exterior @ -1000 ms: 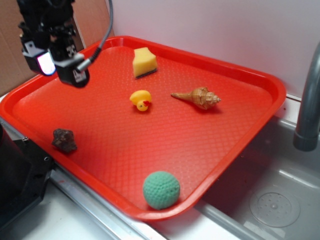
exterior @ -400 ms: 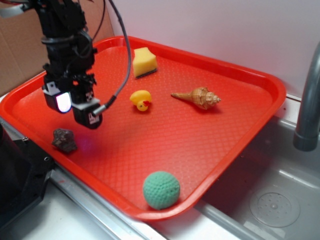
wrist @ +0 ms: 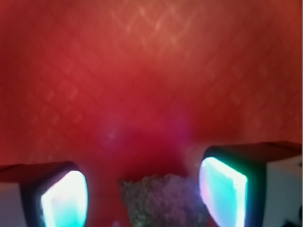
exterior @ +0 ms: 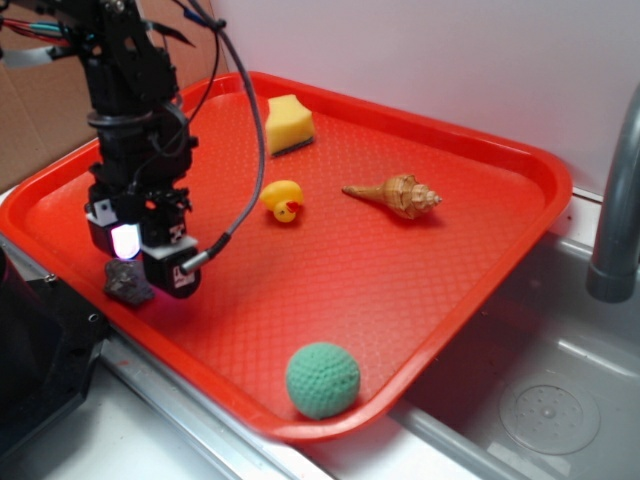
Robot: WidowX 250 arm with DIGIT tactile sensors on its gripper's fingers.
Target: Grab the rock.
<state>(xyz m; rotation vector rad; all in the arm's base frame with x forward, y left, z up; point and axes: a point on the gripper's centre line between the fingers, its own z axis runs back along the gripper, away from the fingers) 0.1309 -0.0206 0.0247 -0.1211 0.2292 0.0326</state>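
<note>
From where I sit, the nearest thing is the green ball (exterior: 322,380), resting against the tray's near rim at its front corner. The red tray (exterior: 480,290) carries everything, its textured floor sloping away toward the white wall. Along the left edge lies the rock (exterior: 127,284), a dark jagged lump just inside the rim. My gripper (exterior: 148,262) hangs directly over it, pointing down, its lit pads low above the tray floor. In the wrist view the rock (wrist: 163,201) sits blurred at the bottom of the picture, between the two glowing fingers (wrist: 64,198), with a clear gap only on the left side, so the jaws are spread apart and nothing is held; I cannot tell whether the tips reach the tray. Farther in, near the tray's middle, the yellow duck (exterior: 282,200) stands alone, and to its right lies the tan spiral seashell (exterior: 397,195), pointed end toward the duck. Farthest back, near the rear edge, sits the yellow sponge (exterior: 289,124).
</note>
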